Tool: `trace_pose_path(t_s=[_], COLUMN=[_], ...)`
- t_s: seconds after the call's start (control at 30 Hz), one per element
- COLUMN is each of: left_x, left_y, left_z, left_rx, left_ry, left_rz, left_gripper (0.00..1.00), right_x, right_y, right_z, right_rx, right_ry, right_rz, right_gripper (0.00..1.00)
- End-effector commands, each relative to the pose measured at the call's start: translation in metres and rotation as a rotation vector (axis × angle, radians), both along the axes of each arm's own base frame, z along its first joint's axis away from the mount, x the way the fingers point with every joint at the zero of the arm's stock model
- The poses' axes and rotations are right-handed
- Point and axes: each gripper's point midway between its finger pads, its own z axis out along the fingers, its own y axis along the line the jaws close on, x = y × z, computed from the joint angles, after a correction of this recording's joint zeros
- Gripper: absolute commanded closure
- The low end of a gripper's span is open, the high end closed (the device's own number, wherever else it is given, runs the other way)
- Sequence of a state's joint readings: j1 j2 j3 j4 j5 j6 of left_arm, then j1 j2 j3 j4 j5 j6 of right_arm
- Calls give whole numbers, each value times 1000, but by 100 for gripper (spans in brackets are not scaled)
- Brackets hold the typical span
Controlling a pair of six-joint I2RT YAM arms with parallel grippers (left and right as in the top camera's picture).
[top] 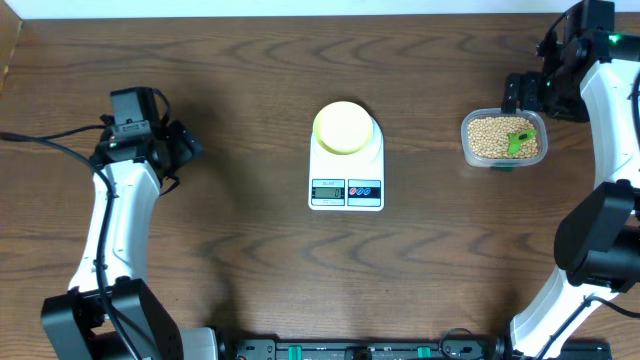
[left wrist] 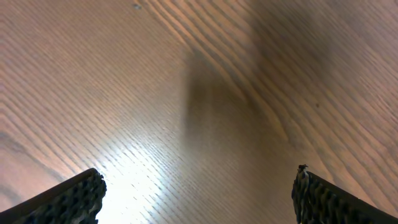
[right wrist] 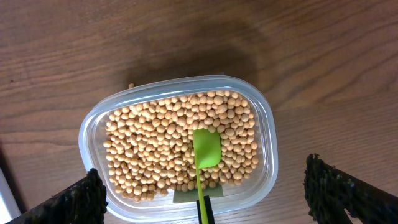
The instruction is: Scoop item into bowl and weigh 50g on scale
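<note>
**As both grippers hang spread, the beans lie in the tub at right**

Where the table (top: 250, 230) is bare on the left, the left gripper (left wrist: 198, 186) hangs over plain wood. Its two dark ribbed fingers (left wrist: 74, 199) stand wide apart at the edges of the wrist view, with nothing between them but wood grain and a soft shadow. It is well apart from everything else.

At the middle of the table sits the scale (top: 346, 170), white and flat, its display (top: 327, 190) and buttons (top: 364, 190) on the near edge. The digits are too small to read. The bowl (top: 343, 127), round and pale yellow, rests on the far part of the scale's platform.

Further right, well apart from the scale, stands the tub (right wrist: 268, 143), clear with rounded corners. The beans (right wrist: 149, 149) fill its floor in a thick tan layer. A green scoop (right wrist: 206, 148) lies on top of them, its blade near the middle of the heap and its handle running to the tub's near rim in the wrist view. One stray bean (right wrist: 131, 85) lies on the wood just outside the tub.

Farthest right, the right gripper (right wrist: 204, 190) hangs near the tub with its fingers (right wrist: 84, 199) spread wide. They clasp nothing and stand clear of the scoop.
</note>
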State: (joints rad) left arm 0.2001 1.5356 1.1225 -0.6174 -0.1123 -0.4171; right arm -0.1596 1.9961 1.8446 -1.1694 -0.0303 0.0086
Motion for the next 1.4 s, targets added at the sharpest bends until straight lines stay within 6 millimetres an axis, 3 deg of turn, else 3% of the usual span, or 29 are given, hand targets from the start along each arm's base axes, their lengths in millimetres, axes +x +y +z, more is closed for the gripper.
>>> trace_pose_path(t_s=[0.0, 0.3, 0.67, 0.9, 1.13, 1.23, 1.37], left_x=[-2, 5, 3, 13, 14, 23, 57], left_y=[5, 6, 6, 8, 8, 10, 17], left_z=[-3, -7, -38, -56, -57, -53, -35], left_rx=[22, 46, 57, 55, 56, 68, 111], left_ry=[18, 21, 131, 137, 135, 95, -60], left_rz=[-2, -52, -134, -134, -134, -132, -124], left_gripper=[2, 2, 2, 2, 2, 2, 2], right_x=[0, 0, 0, 0, 0, 0, 0], right_y=[-4, -4, -4, -4, -3, -4, -4], right_z=[1, 1, 1, 1, 1, 1, 1], right_rx=[4, 4, 4, 4, 4, 4, 4], right_ry=[-3, -3, -3, -4, -4, -4, -4], right_rz=[-6, -6, -6, -6, -6, -6, -6], right_gripper=[1, 1, 1, 1, 1, 1, 1])
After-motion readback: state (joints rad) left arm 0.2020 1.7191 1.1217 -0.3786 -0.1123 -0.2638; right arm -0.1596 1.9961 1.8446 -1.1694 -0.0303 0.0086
